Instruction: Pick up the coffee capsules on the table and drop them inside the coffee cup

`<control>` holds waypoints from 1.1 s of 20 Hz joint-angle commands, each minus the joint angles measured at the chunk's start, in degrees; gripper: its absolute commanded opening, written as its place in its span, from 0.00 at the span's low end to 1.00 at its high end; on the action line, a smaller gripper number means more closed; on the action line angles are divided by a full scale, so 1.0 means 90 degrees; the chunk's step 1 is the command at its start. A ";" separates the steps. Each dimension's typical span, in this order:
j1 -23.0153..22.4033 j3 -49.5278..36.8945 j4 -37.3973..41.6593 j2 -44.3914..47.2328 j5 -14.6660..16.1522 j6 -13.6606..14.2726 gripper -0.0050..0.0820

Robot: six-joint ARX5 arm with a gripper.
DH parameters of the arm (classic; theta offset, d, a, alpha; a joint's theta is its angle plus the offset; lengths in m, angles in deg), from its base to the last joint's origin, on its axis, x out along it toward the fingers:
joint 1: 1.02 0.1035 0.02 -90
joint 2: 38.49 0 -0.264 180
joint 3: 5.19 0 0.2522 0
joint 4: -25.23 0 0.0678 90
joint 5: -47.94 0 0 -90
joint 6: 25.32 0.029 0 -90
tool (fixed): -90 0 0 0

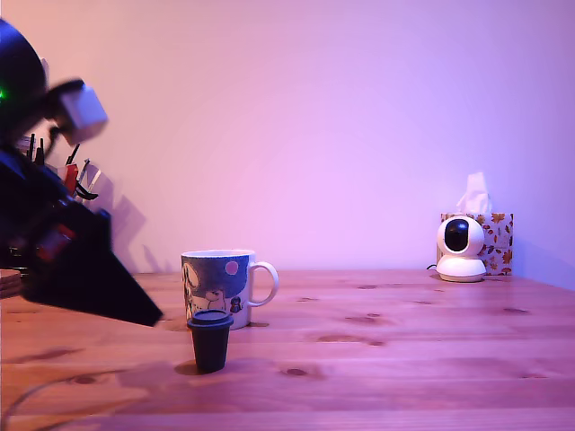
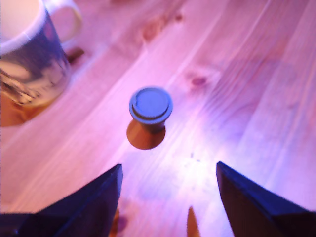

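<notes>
A small dark tapered plastic coffee capsule (image 1: 210, 340) stands upright on the wooden desk (image 1: 404, 359), just in front of a white ceramic picture mug (image 1: 220, 285). The black claw (image 2: 168, 197) hovers nearby, fingers spread apart, holding nothing.

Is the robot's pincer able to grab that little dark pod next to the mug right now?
Probably yes. The pincer is open, and the small dark plastic capsule stands upright on the wooden table with bare wood between them. The white ceramic mug sits off to one side, apart from the capsule.
</notes>
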 commanded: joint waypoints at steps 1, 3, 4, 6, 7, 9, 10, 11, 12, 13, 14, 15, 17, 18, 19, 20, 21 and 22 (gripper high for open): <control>-0.0029 -0.0119 0.0313 0.0294 0.0172 0.0029 0.69; -0.0029 -0.0119 0.0612 0.0614 0.0294 0.0027 0.69; -0.0029 -0.0119 0.0789 0.0770 0.0359 0.0029 0.69; -0.0029 -0.0119 0.1197 0.1056 0.0546 0.0024 0.69; -0.0029 -0.0119 0.1370 0.1197 0.0571 0.0024 0.69; -0.0029 -0.0119 0.1668 0.1467 0.0631 0.0022 0.69; -0.0029 -0.0119 0.1819 0.1581 0.0634 0.0002 0.69; -0.0029 -0.0117 0.1979 0.1693 0.0675 -0.0017 0.69; -0.0029 -0.0117 0.2159 0.1785 0.0692 -0.0024 0.69; -0.0029 -0.0117 0.2339 0.1875 0.0699 -0.0029 0.69; -0.0029 -0.0117 0.2511 0.1960 0.0719 -0.0029 0.69; -0.0029 -0.0114 0.2691 0.2052 0.0724 -0.0056 0.69; -0.0029 -0.0114 0.2987 0.2217 0.0755 -0.0199 0.69; -0.0029 -0.0114 0.3118 0.2290 0.0794 -0.0199 0.69; -0.0029 -0.0114 0.3271 0.2370 0.0826 -0.0216 0.69; -0.0029 -0.0114 0.3429 0.2441 0.0862 -0.0265 0.69; -0.0029 -0.0109 0.3580 0.2521 0.0899 -0.0287 0.69; -0.0029 -0.0090 0.3660 0.2591 0.0901 -0.0364 0.69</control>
